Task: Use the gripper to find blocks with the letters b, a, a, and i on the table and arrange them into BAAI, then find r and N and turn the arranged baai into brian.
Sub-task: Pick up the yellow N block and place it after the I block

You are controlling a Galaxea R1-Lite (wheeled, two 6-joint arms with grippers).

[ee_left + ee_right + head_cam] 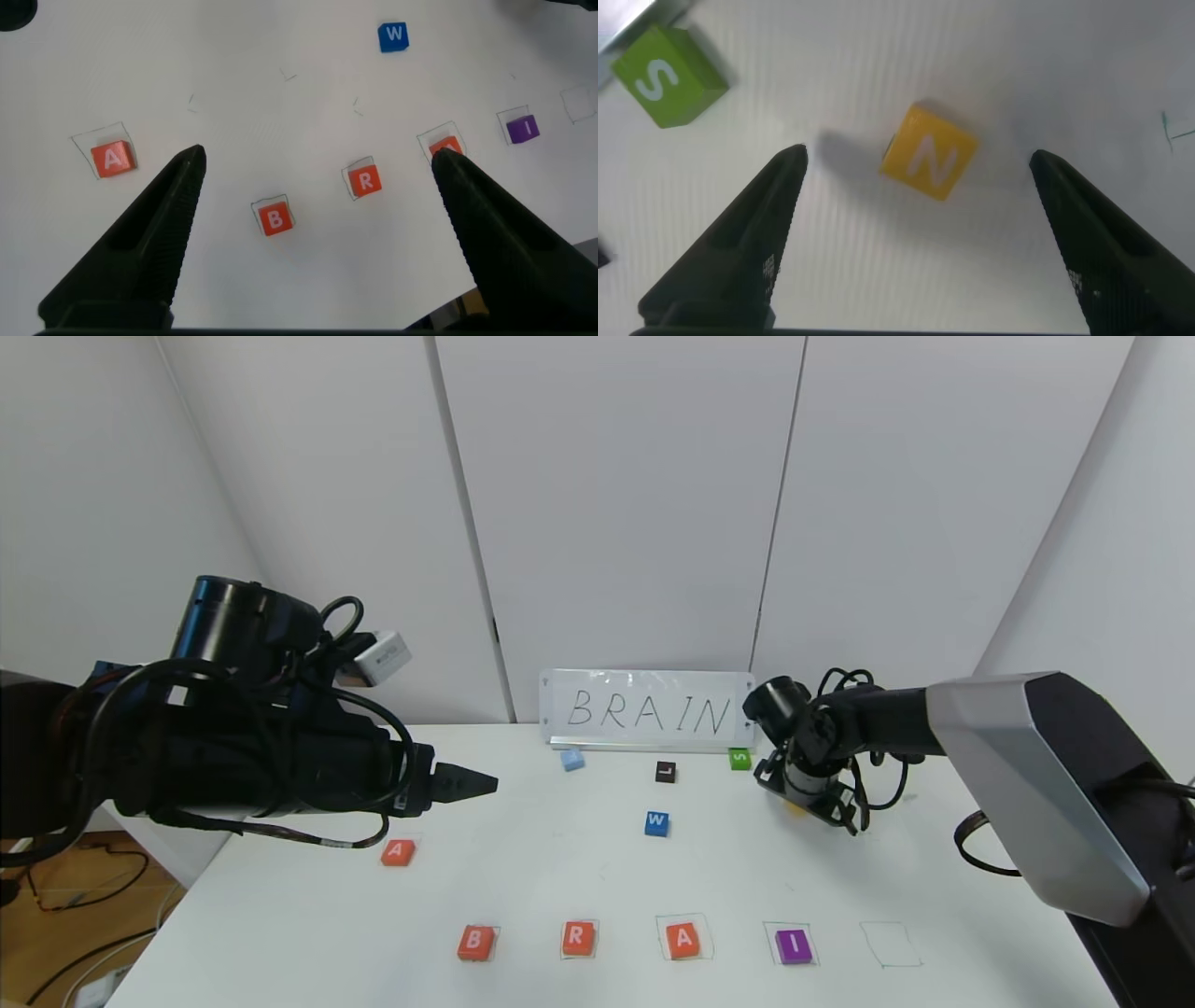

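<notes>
Table: white, with a near row of five pen-drawn squares running left to right.
B block: orange-red, in the first drawn square at the left end of the row.
R block: orange-red, in the second square, just right of the B block.
A block in the row: orange-red, in the third square; in the left wrist view it is partly hidden behind a finger.
I block: purple, in the fourth square.
Fifth drawn square: at the right end of the row, nothing in it.
Spare A block: orange-red, lying apart from the row, farther back on the left side, below the left pincer; in the left wrist view it sits in its own drawn outline.
N block: yellow, flat on the table at the far right, near the green S block; in the head view only a yellow edge shows under the right pincer.
Right pincer: fingers spread wide, hanging directly over the N block with one finger to each side; it grips nothing and does not touch the block.
Left pincer: held above the left part of the table, fingers wide apart and empty, pointing toward the row.
W block: blue, mid-table, behind the row.
L block: dark, farther back than the W block.
Pale blue block: near the back edge, left of the L block.
Sign: white card reading BRAIN, standing against the wall at the back of the table.
</notes>
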